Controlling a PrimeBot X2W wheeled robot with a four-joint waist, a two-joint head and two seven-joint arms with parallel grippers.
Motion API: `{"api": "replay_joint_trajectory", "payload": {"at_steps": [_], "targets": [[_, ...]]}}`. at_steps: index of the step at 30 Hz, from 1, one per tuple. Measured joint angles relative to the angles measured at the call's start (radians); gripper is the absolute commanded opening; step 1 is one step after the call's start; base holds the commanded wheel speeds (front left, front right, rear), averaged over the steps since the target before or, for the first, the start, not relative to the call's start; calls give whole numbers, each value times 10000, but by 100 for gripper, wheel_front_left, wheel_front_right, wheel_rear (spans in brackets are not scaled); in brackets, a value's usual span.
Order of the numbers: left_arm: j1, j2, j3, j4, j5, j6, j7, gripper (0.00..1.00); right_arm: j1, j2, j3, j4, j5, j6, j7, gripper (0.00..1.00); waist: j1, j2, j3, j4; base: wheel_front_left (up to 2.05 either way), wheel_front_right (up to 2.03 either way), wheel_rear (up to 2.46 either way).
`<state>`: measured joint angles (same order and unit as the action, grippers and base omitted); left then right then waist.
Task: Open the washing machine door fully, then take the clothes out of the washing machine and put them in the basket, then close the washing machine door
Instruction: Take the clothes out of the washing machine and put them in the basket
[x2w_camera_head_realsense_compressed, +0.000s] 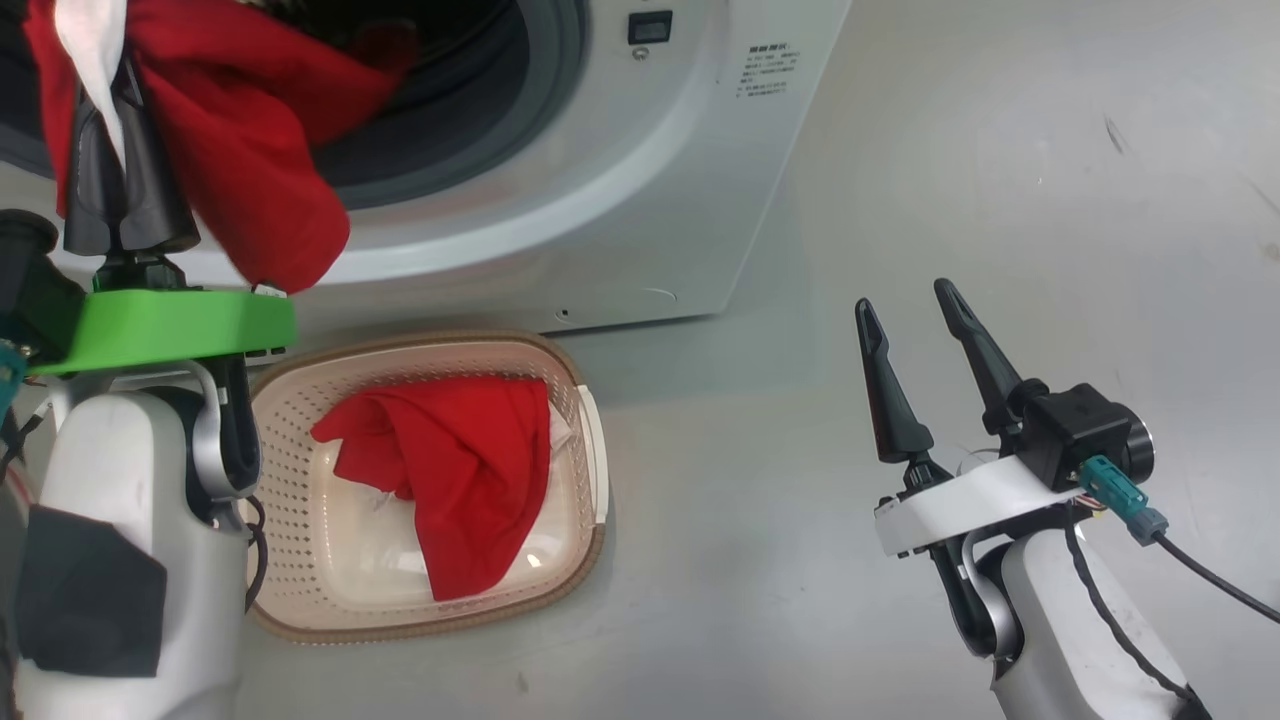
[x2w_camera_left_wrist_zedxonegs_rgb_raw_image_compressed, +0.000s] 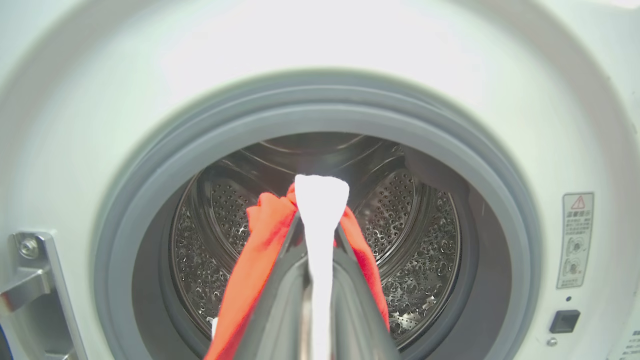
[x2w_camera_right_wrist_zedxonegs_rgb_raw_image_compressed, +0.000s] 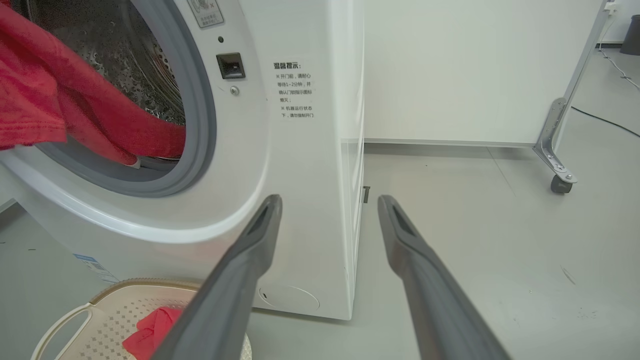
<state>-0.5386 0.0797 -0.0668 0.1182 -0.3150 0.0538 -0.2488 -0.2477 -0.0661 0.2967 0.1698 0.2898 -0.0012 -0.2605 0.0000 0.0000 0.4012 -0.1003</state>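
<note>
Before the washing machine (x2w_camera_head_realsense_compressed: 620, 200), our left gripper (x2w_camera_left_wrist_zedxonegs_rgb_raw_image_compressed: 320, 227) clamps a red garment (x2w_camera_head_realsense_compressed: 250, 130); our right gripper (x2w_camera_head_realsense_compressed: 905, 297) gapes wide, empty.

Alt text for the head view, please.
Left gripper, shut on a red garment with white trim, holds it at the open mouth of the washing machine, above a cream basket on the floor with another red garment inside. Right gripper hangs open over the grey floor at the right.

Red clothes (x2w_camera_head_realsense_compressed: 250, 150) half out of washing machine (x2w_camera_head_realsense_compressed: 620, 180) (white trim, perhaps), near basket (x2w_camera_head_realsense_compressed: 450, 340).
</note>
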Motion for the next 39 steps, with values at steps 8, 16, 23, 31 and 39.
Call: {"api": "replay_joint_trajectory", "payload": {"at_steps": [8,16,23,31,39], "targets": [[653,6,29,-1266,307,115,-33,0,363,21,113,199,-10,178,0,100,0,0,-767,288,0,0,0],[1358,8,38,-2357,443,161,-35,0,725,27,138,313,-10,265,0,100,0,0,-1420,398,0,0,0],[2182,0,2,-3009,439,221,-10,0,891,36,144,301,-10,268,0,100,-1,0,-1698,388,0,0,0],[3161,-36,-364,-3266,405,303,646,0,930,40,144,94,-27,270,0,100,-1,0,-1483,376,0,0,0],[4063,-100,-627,-2696,178,349,1285,0,908,46,178,-94,-100,311,0,100,0,0,-1007,315,0,0,0]]}}
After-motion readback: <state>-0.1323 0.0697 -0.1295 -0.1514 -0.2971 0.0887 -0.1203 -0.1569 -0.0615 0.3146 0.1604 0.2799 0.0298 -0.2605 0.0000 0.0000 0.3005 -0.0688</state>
